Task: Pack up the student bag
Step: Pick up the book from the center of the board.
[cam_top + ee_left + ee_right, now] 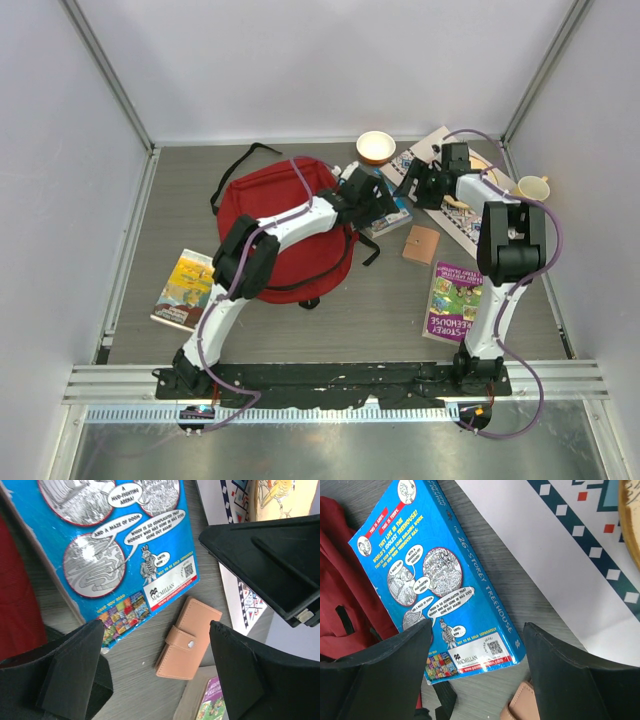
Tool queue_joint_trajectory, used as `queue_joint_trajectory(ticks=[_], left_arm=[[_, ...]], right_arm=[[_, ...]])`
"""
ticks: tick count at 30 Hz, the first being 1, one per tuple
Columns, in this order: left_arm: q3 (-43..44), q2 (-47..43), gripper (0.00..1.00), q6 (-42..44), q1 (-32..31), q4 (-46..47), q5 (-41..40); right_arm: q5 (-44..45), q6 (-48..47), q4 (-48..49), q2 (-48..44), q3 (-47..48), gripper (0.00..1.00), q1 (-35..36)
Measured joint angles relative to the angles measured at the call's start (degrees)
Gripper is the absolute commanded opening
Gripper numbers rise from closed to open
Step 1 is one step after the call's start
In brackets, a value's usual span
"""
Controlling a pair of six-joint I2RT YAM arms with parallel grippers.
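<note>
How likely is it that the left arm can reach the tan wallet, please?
Probably yes: the left gripper hangs open near the tan wallet, which lies uncovered beside the blue book.

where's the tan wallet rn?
In the top view the tan wallet lies flat on the table, right of centre, beside the blue book's corner and just beyond the purple book.
</note>
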Motion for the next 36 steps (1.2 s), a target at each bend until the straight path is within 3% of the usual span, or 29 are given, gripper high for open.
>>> queue_joint_trajectory(ticks=[10, 21, 23, 32, 36], left_arm=[[4.09, -0.83, 0.94, 4.02, 0.0, -8.28, -7.67], [8.31, 6.19, 0.88, 2.91, 0.07, -8.0, -5.92], [8.83, 6.19, 0.82, 2.64, 0.07, -7.69, -5.4], [7.28, 6.36, 0.65, 1.88, 0.37, -6.21, -2.99], [6.05, 5.84, 0.62, 2.08, 0.55, -5.64, -2.78]], right_arm=[[-3.63, -0.22, 1.6, 4.11, 2.1, 0.79, 0.0], [-7.08, -1.7, 3.37, 8.2, 5.11, 0.78, 0.0], [-7.72, -1.75, 3.58, 8.28, 5.14, 0.77, -0.02], [-9.25, -1.66, 5.62, 8.39, 3.8, 0.54, -0.76], [-9.68, -1.22, 7.28, 8.39, 2.47, 0.5, -1.38]])
